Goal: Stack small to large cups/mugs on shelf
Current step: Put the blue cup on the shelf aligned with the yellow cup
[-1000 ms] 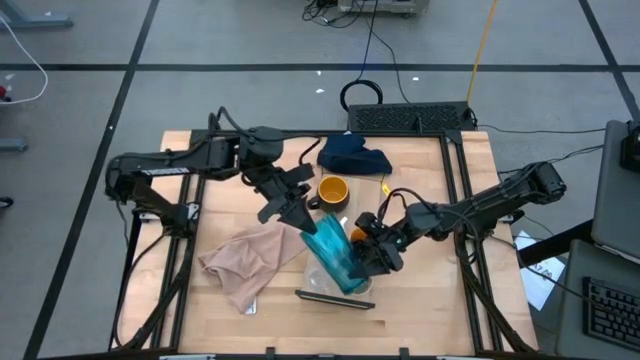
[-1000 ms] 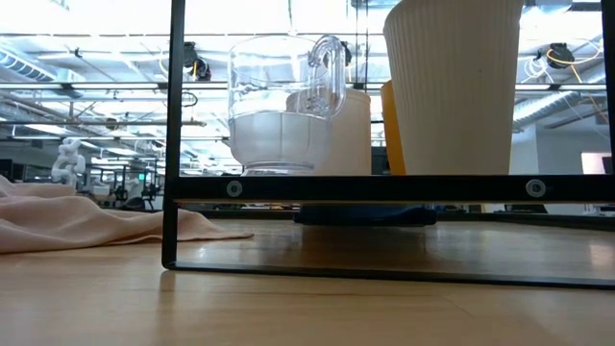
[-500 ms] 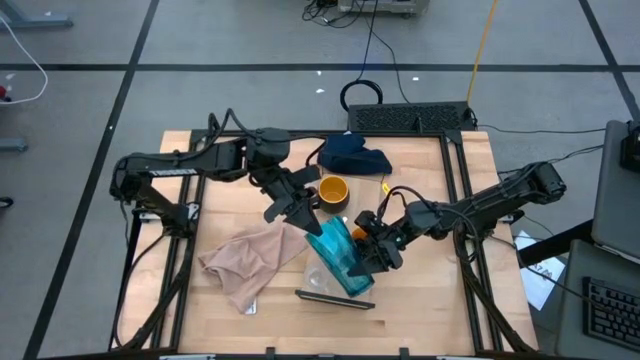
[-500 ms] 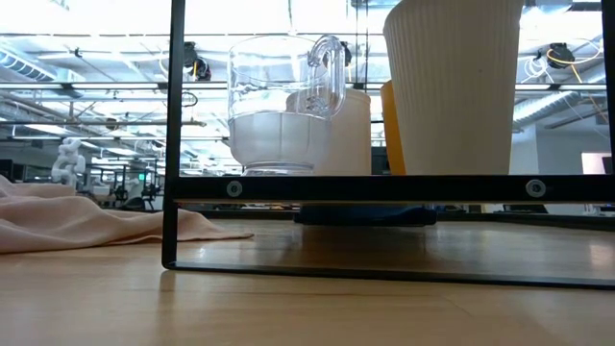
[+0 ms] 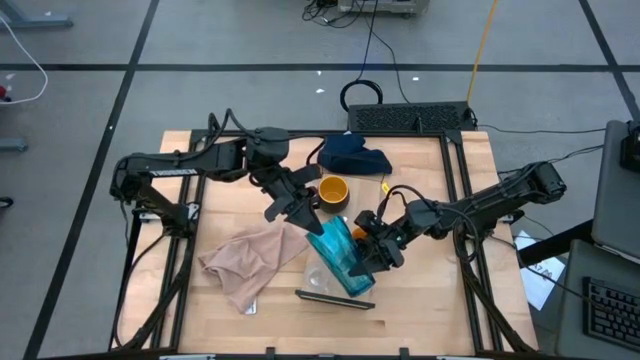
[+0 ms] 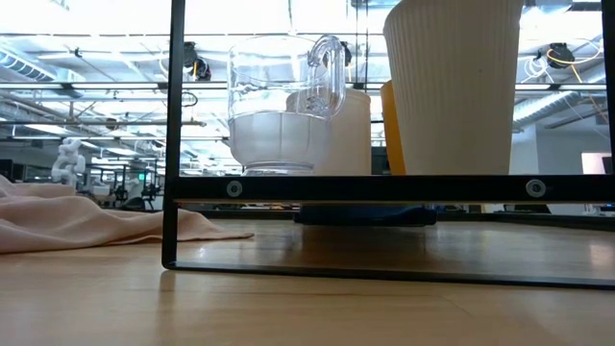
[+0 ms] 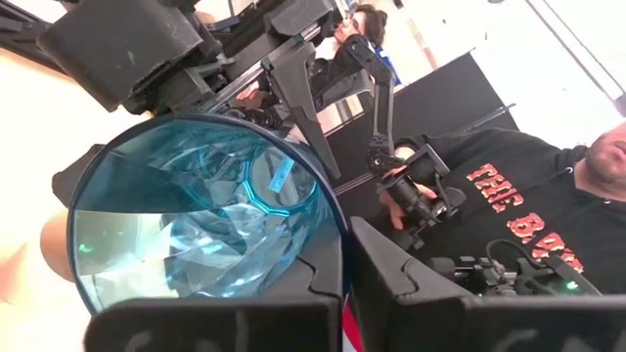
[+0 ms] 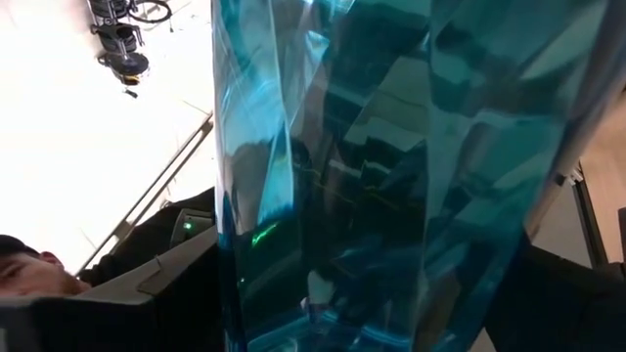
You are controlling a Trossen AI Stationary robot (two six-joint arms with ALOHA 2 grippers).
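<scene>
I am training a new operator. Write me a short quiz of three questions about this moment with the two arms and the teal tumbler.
1. True or false: both grippers are at the tall teal tumbler.
2. Which gripper is at the tumbler's open rim?
A. left gripper
B. right gripper
C. neither
3. What lies on the table on the left arm's side of the tumbler?

Key
1. True. The tumbler is tilted, with one gripper at each end.
2. A. The left wrist view looks straight into the tumbler's mouth, with a finger beside the rim.
3. A crumpled beige cloth.
</scene>
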